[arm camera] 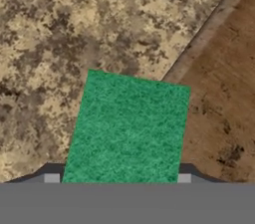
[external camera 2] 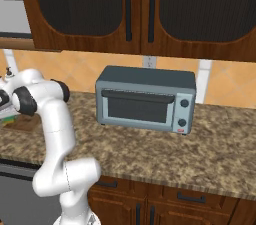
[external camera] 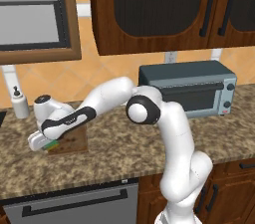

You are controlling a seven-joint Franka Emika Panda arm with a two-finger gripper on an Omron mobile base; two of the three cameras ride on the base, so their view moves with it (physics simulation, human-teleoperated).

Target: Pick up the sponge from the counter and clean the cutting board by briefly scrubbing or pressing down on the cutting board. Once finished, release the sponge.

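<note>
Holding the sponge (arm camera: 128, 127) between my fingers, I am hanging my tool (external camera: 46, 143) low over the left end of the bench (external camera: 129, 153), right at the near-left corner of the cutting board (external camera: 72, 141). My tool is closed on the sponge, its green face showing flat between the two finger tips in the hand view.

What is worrying me is where the sponge is sitting. In the hand view it is straddling the board's edge, with much of it over bare granite and only part of it over the wood. If I am pressing down from here, I am judging that I could be scrubbing the bench as much as the board, or catching the sponge's soft edge on the board's rim and twisting it in my grip.

A push against that rim could also be sliding the thin board along the bench. The soap dispenser (external camera: 20, 102) is standing well apart at the wall, so I am not fearing it. Releasing here could be leaving the sponge half off the board.
</note>
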